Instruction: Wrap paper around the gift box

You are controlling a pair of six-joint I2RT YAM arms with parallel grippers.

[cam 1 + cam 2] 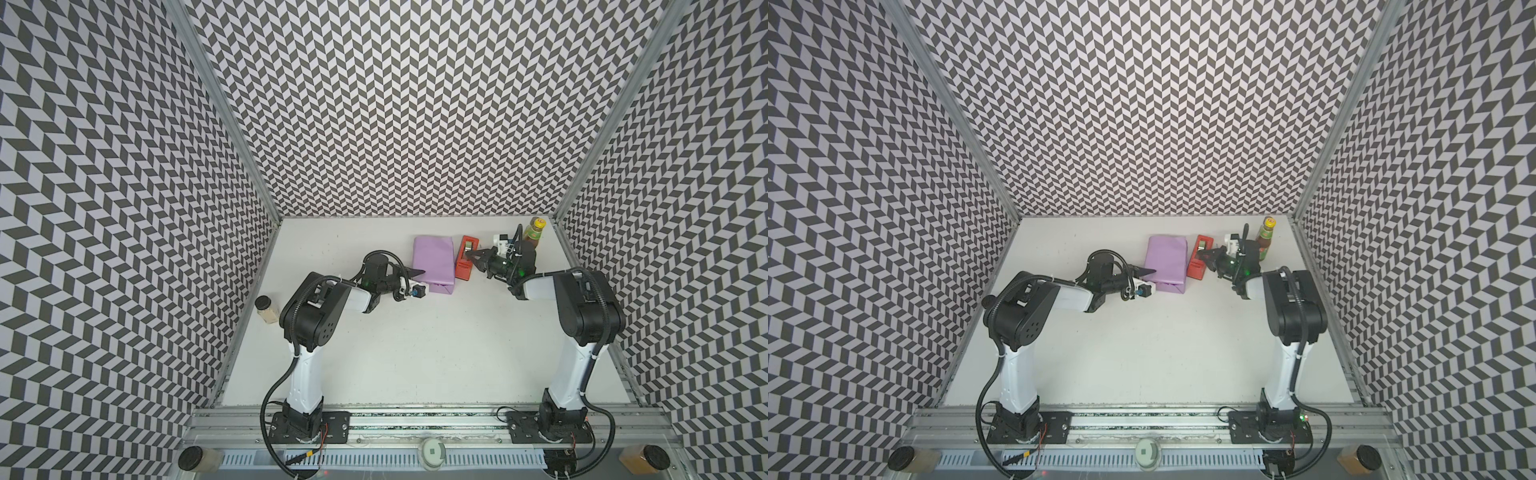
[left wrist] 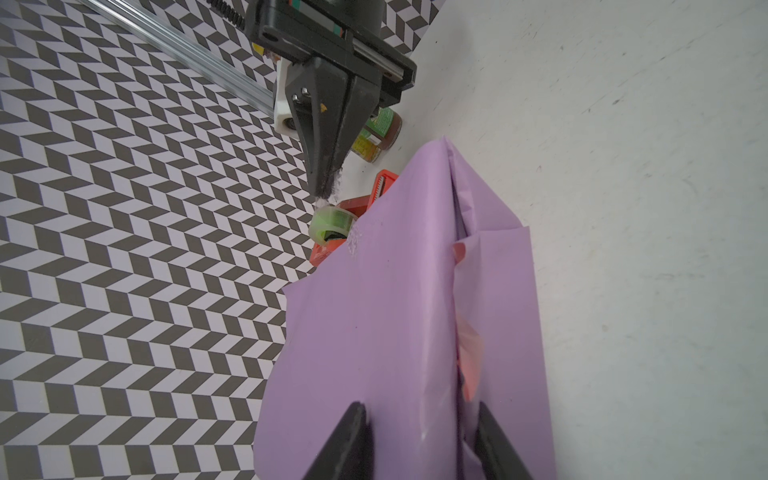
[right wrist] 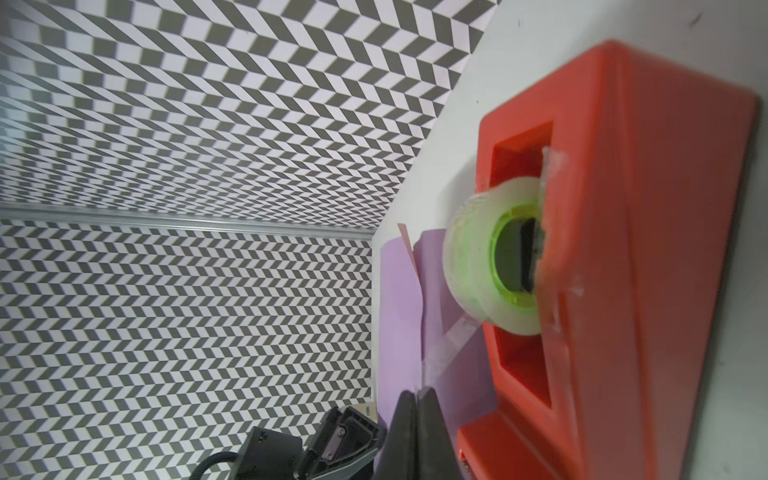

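Lilac paper [image 1: 434,262] [image 1: 1166,259] lies folded over the gift box, which is hidden beneath it. A pink underside shows along the seam [image 2: 467,353]. My left gripper [image 1: 417,273] [image 2: 422,411] reaches in from the left, turned on its side, with its fingers [image 2: 353,436] part open around the left end of the paper-covered box. My right gripper [image 1: 469,254] [image 3: 417,392] is shut just right of the package. It pinches the end of a clear tape strip [image 3: 453,336] drawn from the green-cored roll [image 3: 490,257] in the red tape dispenser [image 1: 464,266] [image 3: 623,249].
A sauce bottle [image 1: 534,232] [image 1: 1266,235] stands at the back right corner behind the right wrist. A lidded jar [image 1: 266,309] sits by the left wall. Two more jars [image 1: 199,457] [image 1: 642,457] rest on the front rail. Patterned walls enclose the white table [image 1: 415,353].
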